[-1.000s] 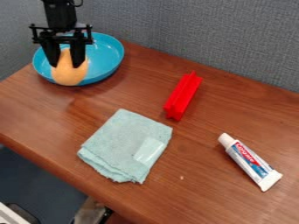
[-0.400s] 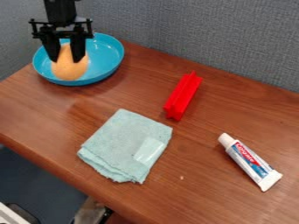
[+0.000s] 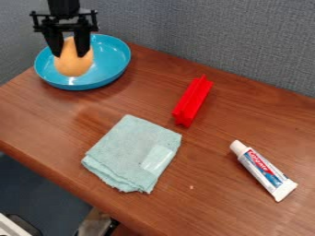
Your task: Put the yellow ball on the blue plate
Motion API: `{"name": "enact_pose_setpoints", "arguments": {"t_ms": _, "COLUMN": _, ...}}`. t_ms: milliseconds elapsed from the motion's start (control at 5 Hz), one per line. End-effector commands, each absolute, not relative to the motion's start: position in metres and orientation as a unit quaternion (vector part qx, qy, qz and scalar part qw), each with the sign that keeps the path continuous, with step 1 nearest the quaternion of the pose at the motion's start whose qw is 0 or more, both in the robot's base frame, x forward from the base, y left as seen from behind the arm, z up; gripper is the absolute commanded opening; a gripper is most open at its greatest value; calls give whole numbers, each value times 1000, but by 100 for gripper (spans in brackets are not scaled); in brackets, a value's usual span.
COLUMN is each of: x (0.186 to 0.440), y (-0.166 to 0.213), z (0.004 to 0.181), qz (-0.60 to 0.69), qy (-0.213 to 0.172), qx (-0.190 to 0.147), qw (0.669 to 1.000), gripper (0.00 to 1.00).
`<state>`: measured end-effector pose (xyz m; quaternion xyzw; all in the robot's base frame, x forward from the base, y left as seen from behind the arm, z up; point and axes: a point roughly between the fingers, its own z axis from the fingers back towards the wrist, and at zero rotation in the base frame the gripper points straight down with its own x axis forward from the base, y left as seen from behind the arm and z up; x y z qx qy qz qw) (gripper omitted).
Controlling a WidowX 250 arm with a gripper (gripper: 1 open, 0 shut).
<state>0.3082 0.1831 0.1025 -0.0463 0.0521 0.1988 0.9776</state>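
The brown bench [image 3: 135, 111] is leaving a wide way between the folded cloth [image 3: 133, 154] and the toothpaste tube [image 3: 263, 171]. The red box [image 3: 192, 100] is standing in the way between the blue plate [image 3: 121, 61] and the tube. Bare wood is lying between plate and cloth. The gray wall [image 3: 222, 37] is blocking the way behind the plate.

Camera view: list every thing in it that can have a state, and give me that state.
Claw: closed on the yellow ball
Yellow ball: gripped, over the blue plate; contact with it unclear
Blue plate: upright, open side up
Teal cloth: folded, lying flat
Toothpaste tube: lying down, capped
Red bar-shaped object: lying on the table
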Motion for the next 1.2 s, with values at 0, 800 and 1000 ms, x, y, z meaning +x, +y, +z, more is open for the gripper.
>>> {"name": "enact_pose_setpoints", "arguments": {"t_ms": 0, "x": 311, "y": 197, "z": 128, "qz": 217, "qy": 14, "qx": -35, "qw": 976, "gripper": 0}}
{"name": "enact_pose_setpoints", "arguments": {"t_ms": 800, "x": 311, "y": 212, "z": 110, "qz": 246, "qy": 23, "qx": -20, "qw": 969, "gripper": 0}}
{"name": "enact_pose_setpoints", "arguments": {"t_ms": 1000, "x": 309, "y": 212, "z": 107, "qz": 248, "qy": 25, "qx": -18, "qw": 968, "gripper": 0}}
